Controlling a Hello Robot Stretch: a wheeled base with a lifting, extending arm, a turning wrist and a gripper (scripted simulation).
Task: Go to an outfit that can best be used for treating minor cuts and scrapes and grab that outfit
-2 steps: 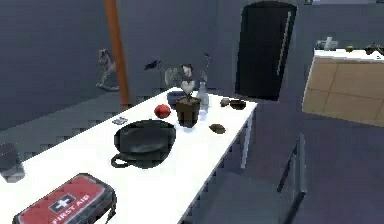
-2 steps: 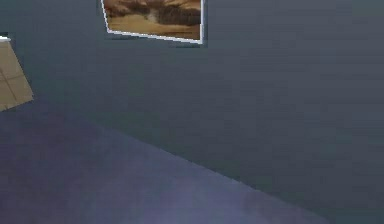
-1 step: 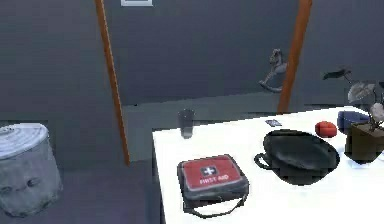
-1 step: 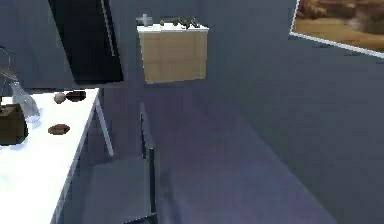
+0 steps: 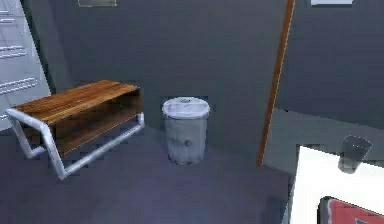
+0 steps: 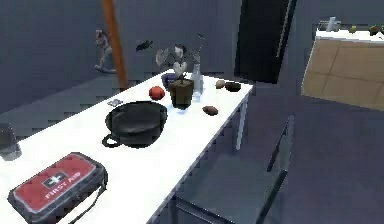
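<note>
The first aid kit [image 6: 58, 190], a flat red case with a white label, lies on the white table [image 6: 66, 138]. It sits at the end of the table in the arm side view's lower left, close to the long edge on our side. In the forward view the same red case shows at the table's corner, at the bottom right.

We judge that the approach is nearly done and the grab has not begun. We are alongside the table, but the kit sits toward the arm side view's left. The next move probably calls for a small shift of the base to bring the kit into the arm's line. After that, we would set the lift above the tabletop and extend.

We cannot tell the state of the gripper, nor where the kit lies relative to it.

A clear glass [image 6: 7, 140] stands near the kit at the table's far long edge. A black pan [image 6: 135, 124] stands further along at mid-table, well apart from the kit. Beyond the pan are a potted plant [image 6: 181, 88] and a red fruit [image 6: 156, 92]. Ahead on the floor are a wooden bench [image 5: 80, 112] and a grey bin [image 5: 186, 130].
</note>
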